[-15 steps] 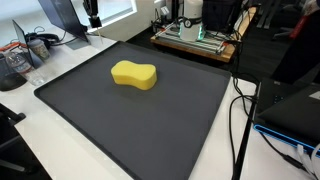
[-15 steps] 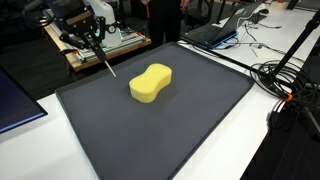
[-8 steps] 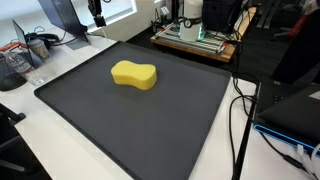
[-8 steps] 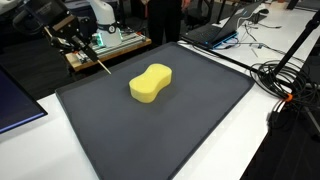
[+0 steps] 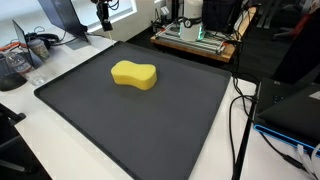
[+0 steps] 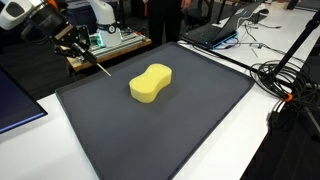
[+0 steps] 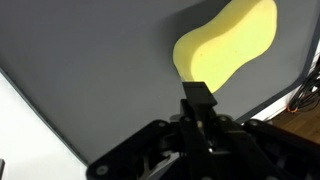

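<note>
A yellow peanut-shaped sponge [image 5: 134, 74] lies on a large dark mat [image 5: 150, 120], seen in both exterior views [image 6: 150, 82] and at the top of the wrist view [image 7: 230, 45]. My gripper [image 6: 76, 45] hangs above the mat's far edge, well away from the sponge; it also shows at the top of an exterior view [image 5: 101, 16]. It is shut on a thin pale stick [image 6: 98, 67] that slants down toward the mat. In the wrist view the gripper's black fingertips sit close together.
A wooden bench with electronics [image 5: 195, 40] stands behind the mat. Cables [image 5: 240, 110] and a dark box [image 5: 290, 115] lie beside one edge. A laptop [image 6: 215, 30], more cables [image 6: 285, 80] and a monitor [image 6: 15, 105] surround the mat.
The gripper with the stick has moved a little sideways and come down slightly. The sponge has not moved.
</note>
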Motion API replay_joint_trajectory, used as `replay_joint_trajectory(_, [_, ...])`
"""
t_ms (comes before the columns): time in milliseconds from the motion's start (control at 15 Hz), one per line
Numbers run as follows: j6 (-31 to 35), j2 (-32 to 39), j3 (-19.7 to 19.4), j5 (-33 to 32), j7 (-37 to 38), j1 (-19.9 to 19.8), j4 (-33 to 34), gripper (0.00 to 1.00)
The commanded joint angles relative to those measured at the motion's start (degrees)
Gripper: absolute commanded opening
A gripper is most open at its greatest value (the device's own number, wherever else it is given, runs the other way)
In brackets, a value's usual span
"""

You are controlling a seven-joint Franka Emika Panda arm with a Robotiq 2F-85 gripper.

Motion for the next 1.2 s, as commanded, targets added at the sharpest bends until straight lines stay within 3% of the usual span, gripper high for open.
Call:
replay_joint_trajectory(0, [9.2,-9.3,0.0,2.6,-3.7,1.2,-11.7,0.03])
replay_joint_trajectory(400, [30.9,-22.1,2.4,5.3,-8.7,8.4,-28.4,0.03])
replay_joint_trajectory(600, [36.9,-26.9,6.8,5.1,-8.1,10.5,-34.1,0.03])
replay_joint_trajectory(800, [36.1,-25.3,12.6,3.9,-7.7,10.5,-31.3,0.03])
replay_joint_trajectory(867, [36.3,-24.2,10.0,3.8,-6.9,10.7,-31.0,0.03])
replay_joint_trajectory(933, [36.3,-24.2,11.1,3.8,-6.4,10.8,-30.8,0.13])
replay_joint_trajectory(1133, [36.3,-23.9,10.5,3.8,-6.4,10.7,-30.8,0.13])
